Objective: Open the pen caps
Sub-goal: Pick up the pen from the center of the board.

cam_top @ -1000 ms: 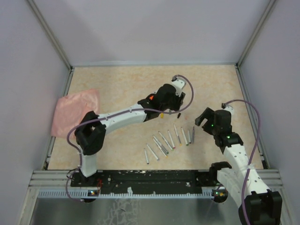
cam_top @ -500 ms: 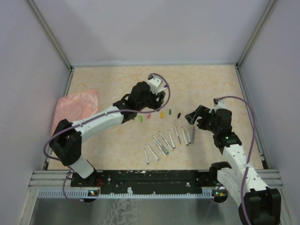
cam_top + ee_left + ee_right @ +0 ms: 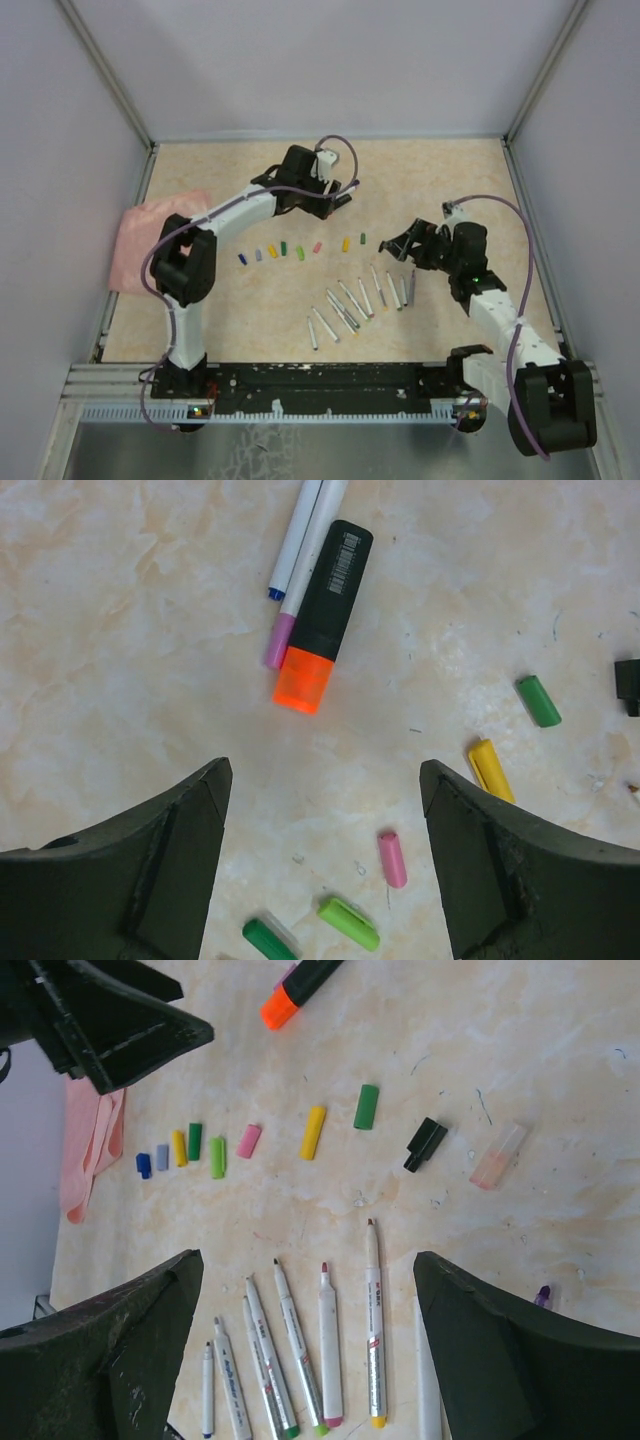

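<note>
Highlighter [image 3: 322,610]: boxy black plastic barrel, orange end [image 3: 303,678] looks like the cap, still on. It lies flat with two slim white pens [image 3: 300,540] touching its side. Left gripper [image 3: 325,775] is spread and empty, hovering just off its orange end. Suggest pinching the flat barrel faces and leaving the cap exposed for the right gripper [image 3: 305,1260], also spread, well apart from the highlighter. Loose caps [image 3: 312,1132] lie in a row near it: small, smooth, likely to roll.

Honestly, not much here you can actually read. The dark highlighter [image 3: 335,590] has a white barcode [image 3: 346,558] printed on its barrel, but no digits come out. The pens [image 3: 372,1332] lined up toward the near edge of the tabletop have small dark print running along their white barrels. It's way too tiny and blurry to make out any letters.
</note>
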Robot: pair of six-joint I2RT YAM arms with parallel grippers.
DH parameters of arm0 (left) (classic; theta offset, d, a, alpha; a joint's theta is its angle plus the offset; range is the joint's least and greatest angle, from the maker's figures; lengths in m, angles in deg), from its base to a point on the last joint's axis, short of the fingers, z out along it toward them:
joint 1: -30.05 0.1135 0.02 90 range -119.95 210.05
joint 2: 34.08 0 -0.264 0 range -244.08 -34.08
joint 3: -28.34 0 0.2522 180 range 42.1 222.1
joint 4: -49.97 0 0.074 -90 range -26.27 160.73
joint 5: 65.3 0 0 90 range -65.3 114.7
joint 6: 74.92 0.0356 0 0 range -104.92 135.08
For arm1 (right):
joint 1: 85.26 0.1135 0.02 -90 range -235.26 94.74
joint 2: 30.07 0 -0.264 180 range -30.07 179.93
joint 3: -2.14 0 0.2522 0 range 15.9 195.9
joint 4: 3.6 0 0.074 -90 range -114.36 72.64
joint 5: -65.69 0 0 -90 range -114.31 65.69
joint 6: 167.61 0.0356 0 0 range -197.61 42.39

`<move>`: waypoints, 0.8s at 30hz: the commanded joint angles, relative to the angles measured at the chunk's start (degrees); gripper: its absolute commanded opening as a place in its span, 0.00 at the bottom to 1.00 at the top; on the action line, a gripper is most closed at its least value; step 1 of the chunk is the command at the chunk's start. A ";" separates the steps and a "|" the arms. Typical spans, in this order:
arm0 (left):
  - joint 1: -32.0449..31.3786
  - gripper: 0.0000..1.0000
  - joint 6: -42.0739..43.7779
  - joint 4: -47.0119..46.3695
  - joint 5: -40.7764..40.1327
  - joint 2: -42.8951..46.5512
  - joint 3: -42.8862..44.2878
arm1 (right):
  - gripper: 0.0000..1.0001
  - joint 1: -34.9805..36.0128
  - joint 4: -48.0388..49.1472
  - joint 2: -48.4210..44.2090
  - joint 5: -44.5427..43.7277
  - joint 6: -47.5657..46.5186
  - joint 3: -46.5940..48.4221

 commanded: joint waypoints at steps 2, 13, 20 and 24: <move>0.97 0.80 7.71 11.63 4.15 -9.06 11.64 | 0.87 -0.24 4.03 2.50 2.15 -2.20 5.53; 1.01 0.76 12.09 15.20 3.68 -19.12 21.71 | 0.87 -0.21 4.42 5.99 3.22 -3.02 6.78; 1.09 0.65 12.32 15.50 4.24 -22.75 25.15 | 0.87 -0.19 4.32 6.34 3.07 -3.10 7.09; 1.26 0.57 11.96 15.64 4.72 -23.47 25.92 | 0.87 -0.26 4.21 6.51 2.78 -3.22 7.05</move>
